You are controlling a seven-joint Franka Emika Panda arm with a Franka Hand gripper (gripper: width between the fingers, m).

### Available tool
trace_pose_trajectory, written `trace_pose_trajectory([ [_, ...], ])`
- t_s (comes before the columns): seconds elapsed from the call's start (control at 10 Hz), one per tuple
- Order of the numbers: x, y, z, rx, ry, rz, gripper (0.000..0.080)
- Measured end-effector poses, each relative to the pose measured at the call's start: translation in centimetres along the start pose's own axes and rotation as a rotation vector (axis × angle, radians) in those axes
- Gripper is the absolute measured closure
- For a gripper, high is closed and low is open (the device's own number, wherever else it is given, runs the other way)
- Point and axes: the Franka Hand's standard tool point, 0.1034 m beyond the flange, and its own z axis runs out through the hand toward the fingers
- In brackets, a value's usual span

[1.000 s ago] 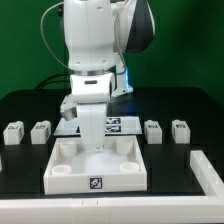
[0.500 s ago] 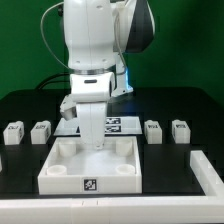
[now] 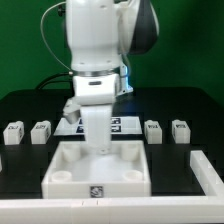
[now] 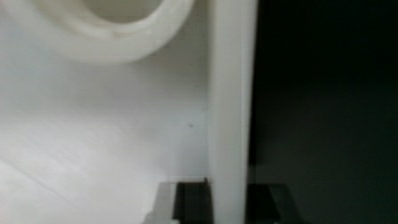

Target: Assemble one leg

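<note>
I have the gripper low in the centre of the exterior view, set down on the far wall of the white tray. In the wrist view the dark fingers sit on either side of that thin upright wall and look pressed against it. I read them as closed on the tray, not on a leg. A round corner socket shows close beside the wall.

All four legs lie loose on the black table, in a row across the middle of the frame and well apart from the gripper. The outer left leg and inner left leg are on the exterior view's left. The inner right leg and outer right leg are on the exterior view's right. The marker board lies just behind the arm.

My judgement is that I am in the preparatory step, placing the tray so a socket is reachable, and no leg has been fitted yet. The task is at an early stage.

The next move calls for dragging the tray further to the exterior view's right before letting go of the wall, lifting clear of the tray and travelling sideways to one of the inner legs. There I need to come down squarely with the fingers spread either side of the leg. Then I carry it over a corner socket, keeping it upright so it seats without jamming on the rim.
</note>
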Motion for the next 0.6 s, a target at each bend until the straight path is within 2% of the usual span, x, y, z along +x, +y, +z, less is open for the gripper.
trace_pose_trajectory([
  [0.1, 1.9, 1.4, 0.0, -0.004, 0.015, 0.0, 0.0739],
  [0.2, 3.3, 2.4, 0.0, 0.007, 0.025, 0.024, 0.0739],
  [0.3, 4.9, 2.4, 0.1, 0.041, 0.025, 0.044, 0.0739],
  [0.4, 6.3, 2.4, 0.2, 0.048, 0.026, 0.044, 0.0739],
  [0.6, 6.5, 2.3, 0.4, 0.05, 0.012, 0.047, 0.0737],
])
